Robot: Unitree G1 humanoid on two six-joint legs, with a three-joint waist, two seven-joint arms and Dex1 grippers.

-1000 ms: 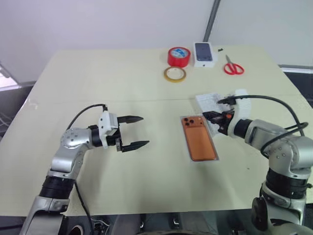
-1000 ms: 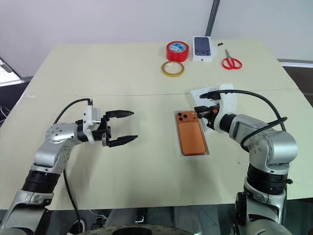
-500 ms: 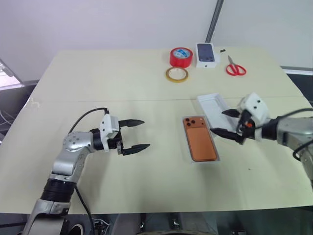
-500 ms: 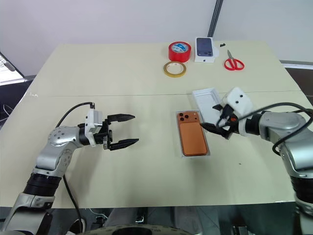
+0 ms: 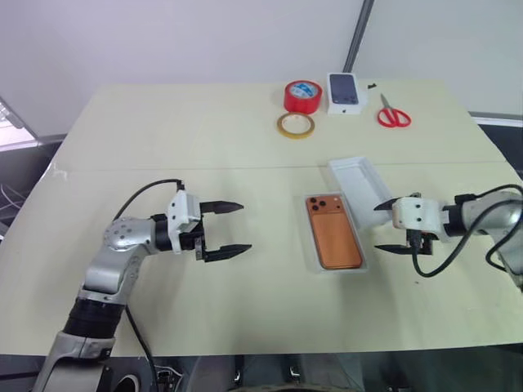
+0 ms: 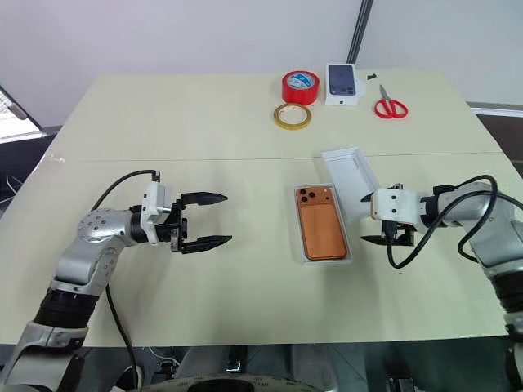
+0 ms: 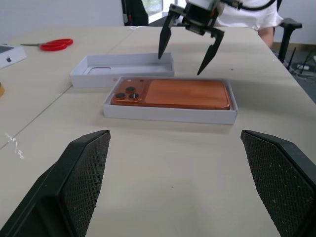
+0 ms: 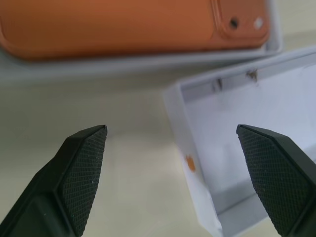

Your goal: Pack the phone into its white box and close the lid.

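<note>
The orange phone (image 5: 333,233) lies back up inside the white box (image 5: 314,263) at the table's middle right, its lenses at the far end. The white lid (image 5: 358,183) rests hollow side up just behind and right of the box, angled. My right gripper (image 5: 380,228) hovers open just right of the box, fingers pointing at it, with nothing between them. In the right wrist view its fingers (image 8: 79,168) frame the lid's corner (image 8: 237,123) and the phone (image 8: 113,22). My left gripper (image 5: 245,226) stands open and empty well left of the box, pointing toward it.
At the table's far edge stand a red tape roll (image 5: 301,94), a yellowish tape ring (image 5: 293,124), a small white box with a dark phone picture (image 5: 344,90) and red scissors (image 5: 393,114). A seam crosses the table (image 5: 163,167) behind the grippers.
My right gripper was shut beside the phone's lens end by the lid; it has opened, rolled over and drawn back to the right and lower. The left gripper stayed put.
</note>
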